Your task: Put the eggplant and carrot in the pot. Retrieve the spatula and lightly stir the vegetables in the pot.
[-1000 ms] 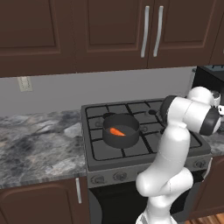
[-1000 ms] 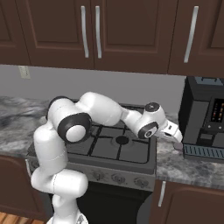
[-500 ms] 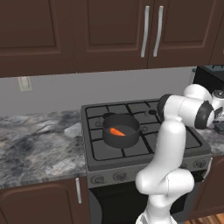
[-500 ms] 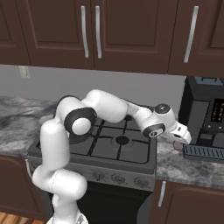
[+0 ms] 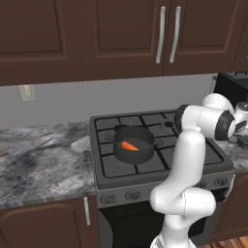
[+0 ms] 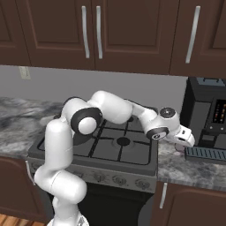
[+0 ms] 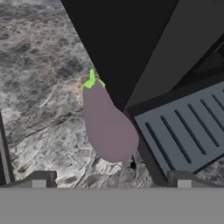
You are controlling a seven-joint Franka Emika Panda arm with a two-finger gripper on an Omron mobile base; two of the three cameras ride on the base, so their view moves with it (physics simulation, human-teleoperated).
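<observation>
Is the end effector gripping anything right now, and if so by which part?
Nothing is held. The end effector is open, and the eggplant lies on the counter ahead of its fingertips, not between them.

Arm swung farther right off the stove (image 6: 106, 152), past the earlier poses. Gripper (image 6: 185, 137) now lower and nearer the coffee machine (image 6: 207, 117), over the counter (image 6: 190, 167), above the eggplant (image 7: 107, 124).
</observation>
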